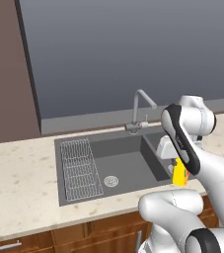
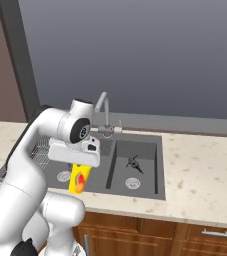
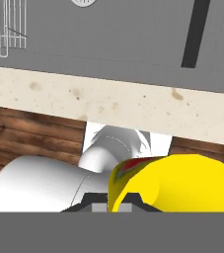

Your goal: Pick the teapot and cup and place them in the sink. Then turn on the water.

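Claw pinching the bright yellow tumbler-shaped cup.
Cup shows a red-orange mark on its side and hangs above the front edge of the dark grey double-basin sink.

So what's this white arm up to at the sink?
The arm's tool is shut on a yellow cup and holds it in the air over the front edge of the counter, just short of the sink. A small dark thing, perhaps the teapot, already lies in the sink's right basin. The faucet shows no water running. So the cup still has to go in.
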Controlling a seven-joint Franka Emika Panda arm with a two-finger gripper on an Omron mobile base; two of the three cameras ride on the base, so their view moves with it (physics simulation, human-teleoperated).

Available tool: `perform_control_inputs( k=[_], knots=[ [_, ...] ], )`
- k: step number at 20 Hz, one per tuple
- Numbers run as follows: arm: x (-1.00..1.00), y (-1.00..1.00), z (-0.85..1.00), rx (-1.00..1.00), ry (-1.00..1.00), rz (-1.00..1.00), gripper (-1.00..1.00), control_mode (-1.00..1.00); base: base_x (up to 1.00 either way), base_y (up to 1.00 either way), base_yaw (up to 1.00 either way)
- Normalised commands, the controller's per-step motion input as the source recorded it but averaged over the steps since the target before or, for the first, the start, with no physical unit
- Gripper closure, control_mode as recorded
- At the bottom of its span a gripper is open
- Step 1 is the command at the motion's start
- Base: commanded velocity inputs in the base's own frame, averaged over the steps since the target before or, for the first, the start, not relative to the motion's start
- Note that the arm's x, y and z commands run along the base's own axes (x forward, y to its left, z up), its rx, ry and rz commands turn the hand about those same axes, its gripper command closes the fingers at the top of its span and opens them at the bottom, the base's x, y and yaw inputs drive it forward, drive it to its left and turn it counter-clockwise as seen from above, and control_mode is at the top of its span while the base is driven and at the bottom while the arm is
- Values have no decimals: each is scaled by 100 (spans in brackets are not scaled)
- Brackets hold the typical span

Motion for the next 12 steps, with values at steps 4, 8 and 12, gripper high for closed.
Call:
perform_control_inputs(
  k=[4,8,12],
  knots=[
    [0,0,0,0,0,0,100,100,83,50,0],
    [0,0,0,0,0,0,100,100,71,42,0],
    [0,0,0,0,0,0,100,100,27,18,0]
  ],
)
